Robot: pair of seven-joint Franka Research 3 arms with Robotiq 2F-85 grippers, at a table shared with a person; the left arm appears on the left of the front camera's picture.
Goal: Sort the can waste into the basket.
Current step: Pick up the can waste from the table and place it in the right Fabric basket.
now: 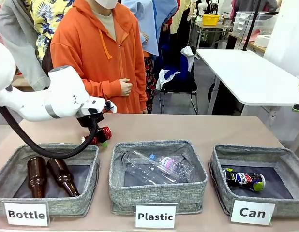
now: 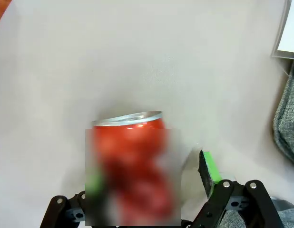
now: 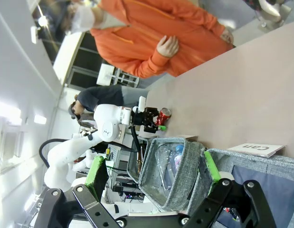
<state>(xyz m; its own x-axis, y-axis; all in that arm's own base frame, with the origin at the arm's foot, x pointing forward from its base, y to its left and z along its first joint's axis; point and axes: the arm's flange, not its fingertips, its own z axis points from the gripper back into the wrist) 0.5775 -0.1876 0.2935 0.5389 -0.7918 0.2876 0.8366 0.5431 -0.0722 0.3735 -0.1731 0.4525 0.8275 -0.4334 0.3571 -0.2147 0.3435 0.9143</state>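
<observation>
A shiny red crushed can [image 1: 103,134] lies on the table behind the "Bottle" bin. My left gripper [image 1: 94,130] is lowered around it. In the left wrist view the red can [image 2: 132,161] sits between the jaws of my left gripper [image 2: 151,175], which is open, with a gap between the can and the right green pad [image 2: 210,166]. A dark can [image 1: 245,179] lies inside the grey basket labelled "Can" [image 1: 222,166]. My right gripper [image 3: 154,171] is open with nothing between its fingers, and it hangs near that basket [image 3: 261,164].
The grey "Bottle" bin [image 1: 86,186] holds two brown glass bottles [image 1: 49,176]. The "Plastic" bin [image 1: 159,192] in the middle holds clear plastic bottles [image 1: 156,166]. A person in an orange hoodie [image 1: 103,58] stands at the far edge. Bare tabletop [image 1: 188,128] stretches behind the bins.
</observation>
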